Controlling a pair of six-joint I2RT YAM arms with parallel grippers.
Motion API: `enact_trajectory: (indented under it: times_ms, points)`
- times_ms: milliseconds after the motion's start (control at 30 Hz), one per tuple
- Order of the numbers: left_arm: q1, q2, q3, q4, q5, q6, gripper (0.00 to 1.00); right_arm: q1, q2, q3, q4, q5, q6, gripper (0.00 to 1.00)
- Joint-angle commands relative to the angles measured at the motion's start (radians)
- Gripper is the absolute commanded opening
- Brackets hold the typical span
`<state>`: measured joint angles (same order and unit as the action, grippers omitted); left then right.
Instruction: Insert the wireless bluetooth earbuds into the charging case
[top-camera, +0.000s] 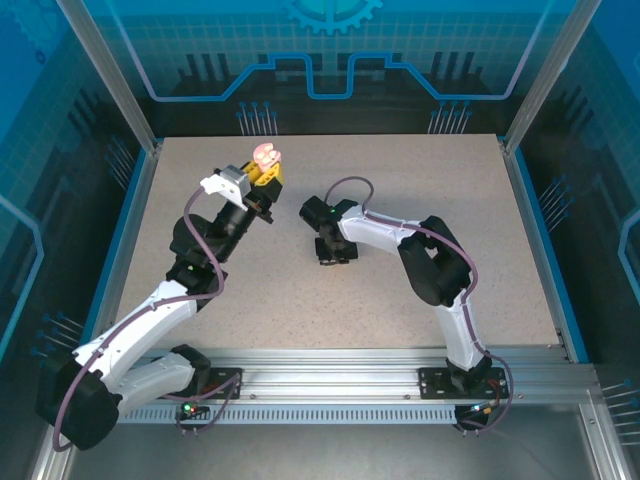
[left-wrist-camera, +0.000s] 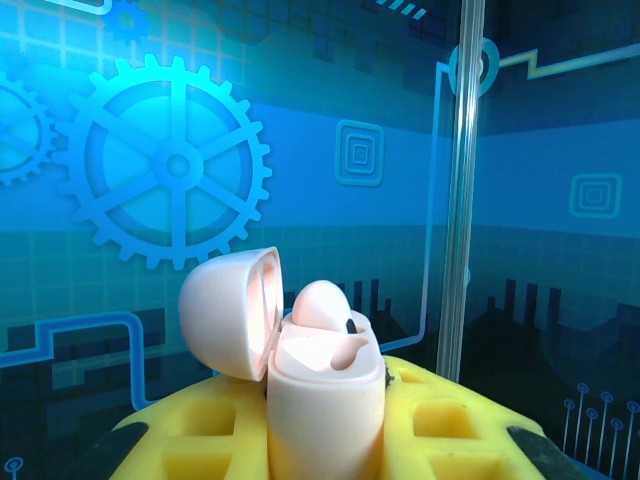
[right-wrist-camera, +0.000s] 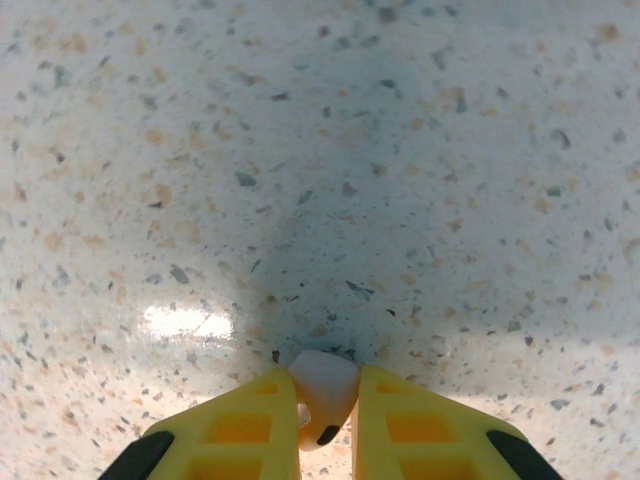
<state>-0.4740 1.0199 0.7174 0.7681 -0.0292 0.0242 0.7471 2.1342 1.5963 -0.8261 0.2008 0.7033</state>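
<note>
Right wrist view is showing the right gripper (right-wrist-camera: 328, 435) pinching a pale earbud (right-wrist-camera: 324, 388) at the table (right-wrist-camera: 300, 150), a light, slick, hard bead likely asking for a gentle grip across its middle, while the left gripper (top-camera: 263, 181) is holding the open charging case (left-wrist-camera: 325, 390) aloft.

Top camera overlooks the table (top-camera: 300, 300); right wrist hugs it, left faces wall (left-wrist-camera: 400, 200).

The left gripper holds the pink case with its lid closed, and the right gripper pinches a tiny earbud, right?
Almost. The lid is open, tipped back, as the left wrist view shows. The left gripper does hold the pink case, and the right gripper does pinch a tiny earbud.
</note>
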Motion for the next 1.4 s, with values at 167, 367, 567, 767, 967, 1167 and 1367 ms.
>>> enact_trajectory:
  times_ms: [167,367,567,767,967,1167,1367]
  points:
    - [0.005,-0.012,0.000,0.049,0.016,-0.020,0.00,0.009,0.023,0.041,-0.075,0.024,-0.180,0.27]
    - [0.005,-0.013,-0.001,0.049,0.016,-0.020,0.00,0.009,0.016,0.058,-0.066,-0.039,-0.061,0.38]
    - [0.005,-0.013,-0.002,0.049,0.018,-0.024,0.00,0.007,0.021,0.077,-0.077,-0.027,0.102,0.41]
    - [0.005,-0.019,-0.002,0.044,0.020,-0.023,0.00,0.006,0.053,0.128,-0.107,0.020,-0.006,0.41]
    - [0.005,-0.024,-0.006,0.044,0.017,-0.023,0.00,0.001,0.046,0.114,-0.103,0.028,-0.158,0.41]
    - [0.005,-0.023,-0.006,0.043,0.016,-0.022,0.00,-0.012,0.024,0.058,-0.073,0.009,-0.197,0.40]
    - [0.006,-0.020,-0.002,0.040,0.019,-0.025,0.00,-0.020,0.038,0.039,-0.054,-0.004,-0.193,0.38]
